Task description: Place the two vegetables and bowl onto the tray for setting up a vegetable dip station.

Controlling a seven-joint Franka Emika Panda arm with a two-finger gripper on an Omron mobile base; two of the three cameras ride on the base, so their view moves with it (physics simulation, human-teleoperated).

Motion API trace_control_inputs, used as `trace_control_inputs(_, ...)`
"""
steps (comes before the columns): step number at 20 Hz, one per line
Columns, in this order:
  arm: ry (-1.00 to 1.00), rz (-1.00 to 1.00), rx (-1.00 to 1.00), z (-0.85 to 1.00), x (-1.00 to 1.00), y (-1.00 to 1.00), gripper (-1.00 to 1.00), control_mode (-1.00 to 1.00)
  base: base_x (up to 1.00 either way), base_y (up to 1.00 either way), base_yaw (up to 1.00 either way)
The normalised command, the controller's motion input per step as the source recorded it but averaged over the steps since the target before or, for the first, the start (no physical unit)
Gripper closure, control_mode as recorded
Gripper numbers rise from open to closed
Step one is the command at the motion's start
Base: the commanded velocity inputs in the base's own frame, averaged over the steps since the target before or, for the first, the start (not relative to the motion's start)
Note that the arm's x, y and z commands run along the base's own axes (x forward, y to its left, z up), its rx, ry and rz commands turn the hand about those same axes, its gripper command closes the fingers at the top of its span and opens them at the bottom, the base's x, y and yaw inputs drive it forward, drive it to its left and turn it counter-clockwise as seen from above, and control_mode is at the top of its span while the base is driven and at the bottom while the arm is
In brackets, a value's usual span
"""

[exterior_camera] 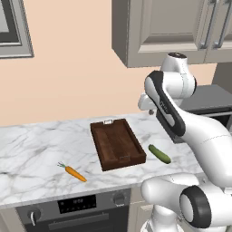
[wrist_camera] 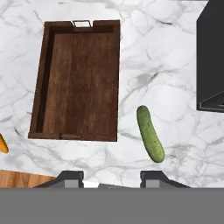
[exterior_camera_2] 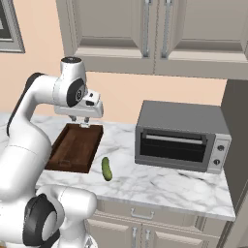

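Lengthwise beside tray (wrist_camera: 78,78), cucumber (wrist_camera: 150,133) — flat

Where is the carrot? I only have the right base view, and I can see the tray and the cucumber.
Observer: The carrot lies on the counter to the left of the tray, apart from it and near the front edge.
Operator: Is the tool holding anything?
Observer: No. In the hand view the tool has its fingertips apart with nothing between them, and the cucumber lies free on the marble just ahead.
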Motion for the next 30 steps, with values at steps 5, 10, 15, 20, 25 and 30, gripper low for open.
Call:
trace_control_inputs(5, 0.00, 0.00, 0.00, 0.00, 0.00, -0.04, -1.00, -1.00, 0.00, 0.00, 0.00)
trace_control_inputs(10, 0.00, 0.00, 0.00, -0.07, 0.00, -0.16, -1.00, -1.00, 0.00, 0.00, 0.00)
trace_control_inputs(15, 0.00, 0.00, 0.00, -0.13, -0.03, -0.19, -1.00, -1.00, 0.00, 0.00, 0.00)
trace_control_inputs(20, 0.00, 0.00, 0.00, -0.27, -0.19, -0.19, -1.00, -1.00, 0.00, 0.00, 0.00)
trace_control_inputs(25, 0.00, 0.00, -0.02, -0.27, -0.08, -0.15, -1.00, -1.00, 0.00, 0.00, 0.00)
trace_control_inputs(30, 0.03, 0.00, -0.04, -0.19, 0.00, -0.10, -1.00, -1.00, 0.00, 0.00, 0.00)
